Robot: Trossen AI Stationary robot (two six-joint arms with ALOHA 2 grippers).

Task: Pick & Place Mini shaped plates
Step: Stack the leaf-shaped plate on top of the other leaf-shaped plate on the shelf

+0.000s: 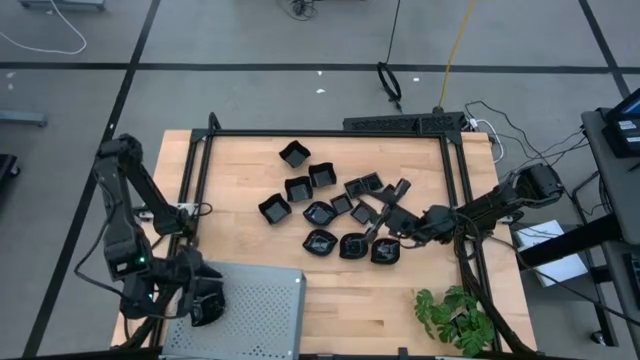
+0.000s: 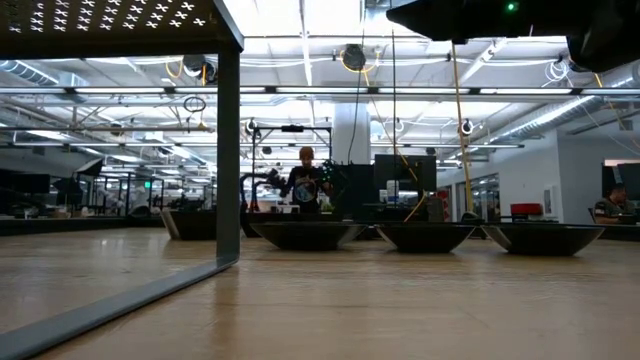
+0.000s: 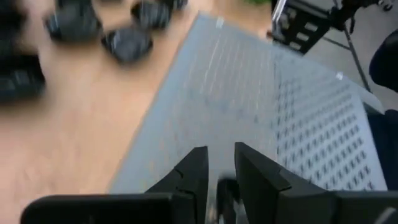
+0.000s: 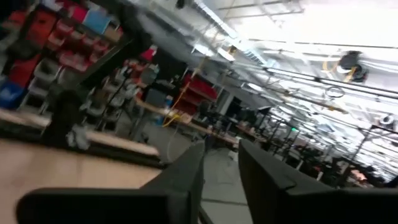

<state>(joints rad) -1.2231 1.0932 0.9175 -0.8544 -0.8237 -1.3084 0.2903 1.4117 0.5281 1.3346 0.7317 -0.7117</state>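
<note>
About a dozen small glossy black mini plates point(image 1: 330, 210) lie in a loose cluster on the wooden table's middle. Four of them show in the low view point(image 2: 425, 236). My left gripper point(image 1: 207, 308) is over the far left part of the grey perforated tray point(image 1: 260, 310). Its fingers point(image 3: 221, 149) stand almost together, and I see a black plate held between the tips. My right gripper point(image 1: 390, 215) is at the cluster's right end, pointing level toward the table's left. Its fingers point(image 4: 221, 146) are nearly closed with nothing between them.
A black frame point(image 1: 455, 190) edges the table. A green plant point(image 1: 455, 315) stands at the near right corner. The tray's wall and post point(image 2: 230, 150) fill the low view's left. A person point(image 2: 305, 180) stands far off in the room.
</note>
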